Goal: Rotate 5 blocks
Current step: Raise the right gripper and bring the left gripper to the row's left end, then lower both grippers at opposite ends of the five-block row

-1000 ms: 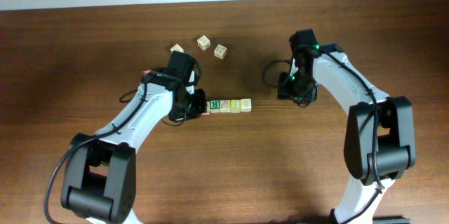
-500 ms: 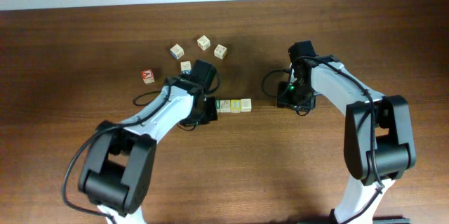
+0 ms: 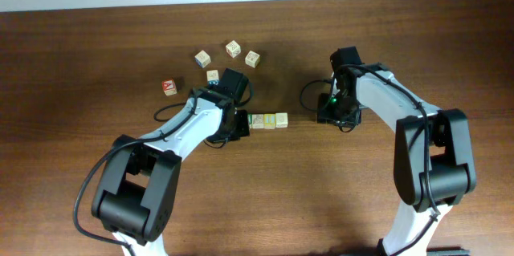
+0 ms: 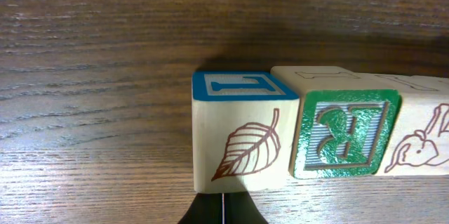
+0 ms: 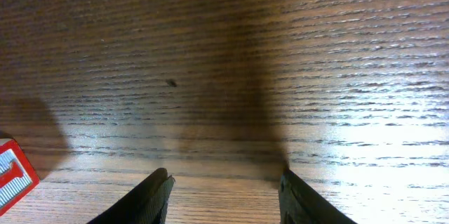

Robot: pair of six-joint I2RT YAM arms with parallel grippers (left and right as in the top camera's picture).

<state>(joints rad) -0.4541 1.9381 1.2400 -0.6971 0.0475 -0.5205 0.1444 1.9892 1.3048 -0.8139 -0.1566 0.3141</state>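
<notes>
Matt pale-wood blocks sit on a grained, seemingly semi-gloss wooden table.

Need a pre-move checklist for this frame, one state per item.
1. Left gripper shut: ok.
2. Left gripper touching the leaf block: cannot tell; its tips sit at the block's near edge.
3. Leaf block, green R block and elephant block flush side by side: no, the leaf block juts out slightly.
4. Right gripper open and empty: ok, only bare table shows between its fingers.
5. Right gripper apart from the row: ok, the overhead view shows a gap.
6. Five blocks in the row: cannot tell; the left arm covers its left end in the overhead view.
</notes>
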